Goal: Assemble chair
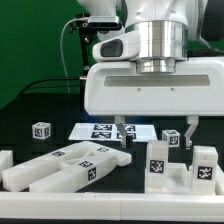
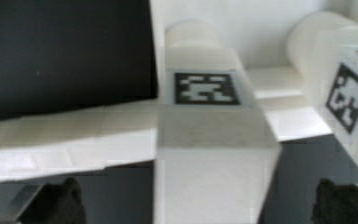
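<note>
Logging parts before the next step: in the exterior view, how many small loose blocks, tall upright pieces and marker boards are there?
Small matte white tagged plastic blocks: 2
Tall upright white tagged plastic pieces: 2
Flat white marker board: 1
Total: 5

1. The matte white blocky plastic chair pieces [image 1: 75,165], in front of the thin flat white marker board [image 1: 82,130], are plain white with small black-and-white square tags [image 2: 202,88].
2. The marker board is white, printed with black square patterns.
3. The flat tabletop [image 1: 30,108] under the marker board is black.
4. The plain backdrop [image 1: 30,40] behind the marker board is green.
5. The glossy robot body [image 1: 150,90] above the marker board is white, topped by a silver metal cylinder [image 1: 158,40].
</note>
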Tool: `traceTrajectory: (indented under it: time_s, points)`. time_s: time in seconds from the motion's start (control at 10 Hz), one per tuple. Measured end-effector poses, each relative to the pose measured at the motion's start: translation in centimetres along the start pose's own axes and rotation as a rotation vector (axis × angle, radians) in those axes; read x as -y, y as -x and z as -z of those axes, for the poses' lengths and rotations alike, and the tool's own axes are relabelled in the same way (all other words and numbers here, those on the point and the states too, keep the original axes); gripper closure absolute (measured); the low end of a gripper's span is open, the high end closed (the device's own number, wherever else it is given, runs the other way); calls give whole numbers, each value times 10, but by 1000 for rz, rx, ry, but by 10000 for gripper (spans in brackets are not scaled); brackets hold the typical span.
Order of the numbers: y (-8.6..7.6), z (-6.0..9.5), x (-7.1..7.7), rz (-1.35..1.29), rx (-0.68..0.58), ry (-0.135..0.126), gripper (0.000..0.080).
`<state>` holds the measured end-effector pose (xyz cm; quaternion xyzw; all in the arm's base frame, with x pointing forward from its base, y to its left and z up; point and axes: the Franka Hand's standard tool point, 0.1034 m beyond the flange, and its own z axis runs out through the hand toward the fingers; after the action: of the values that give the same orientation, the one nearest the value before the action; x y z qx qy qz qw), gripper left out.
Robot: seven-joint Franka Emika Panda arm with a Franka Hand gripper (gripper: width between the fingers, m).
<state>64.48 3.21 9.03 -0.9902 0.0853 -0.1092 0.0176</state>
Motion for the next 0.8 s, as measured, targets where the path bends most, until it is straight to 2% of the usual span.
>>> traceTrajectory:
  time_s: [0.3, 0.5, 0.7, 0.8]
  points:
    - [9, -4, -5, -15, 188, -10, 151]
    - [8, -5, -5, -48, 182, -7, 180]
    - [8, -5, -5, -132, 182, 0, 518]
    - [8, -6, -5, -214, 183, 7, 518]
